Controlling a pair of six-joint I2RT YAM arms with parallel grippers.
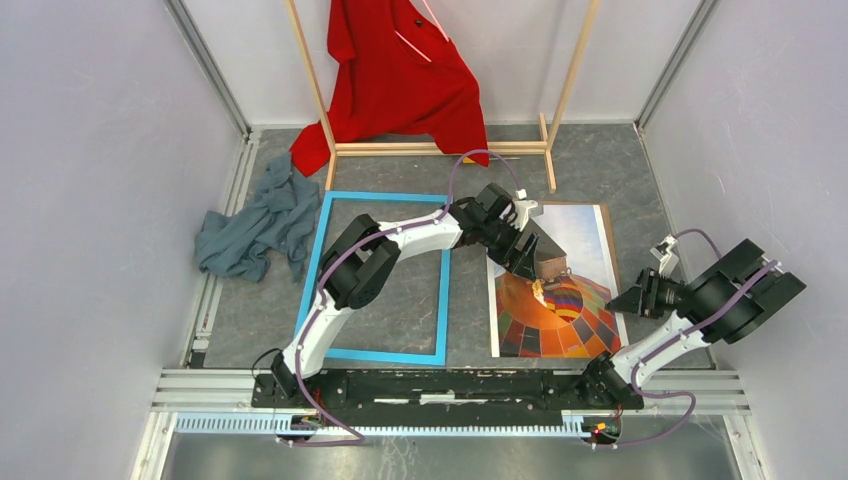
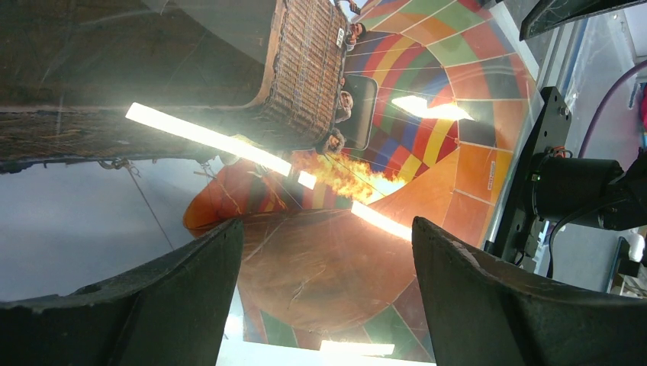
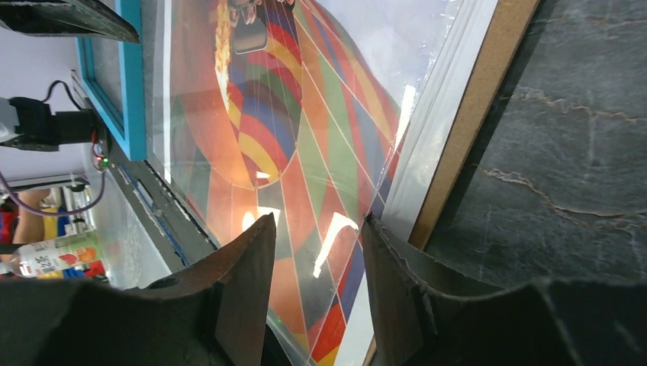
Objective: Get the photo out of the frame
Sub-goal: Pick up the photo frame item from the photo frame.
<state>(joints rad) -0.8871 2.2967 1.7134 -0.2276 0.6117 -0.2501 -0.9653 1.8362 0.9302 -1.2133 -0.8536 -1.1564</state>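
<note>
The photo, a hot-air balloon print, lies flat at the right on a brown backing board, outside the frame. The light blue frame lies to its left, with bare table showing inside it. My left gripper reaches across and hovers over the photo's middle, its jaws wide open and holding nothing. My right gripper sits at the photo's right edge. In the right wrist view its jaws stand partly apart, and the glossy edge of the photo shows beyond them.
A red garment hangs on a wooden rack at the back. A grey-blue cloth lies crumpled left of the frame. White walls close in both sides. A bottle shows beyond the table's near edge.
</note>
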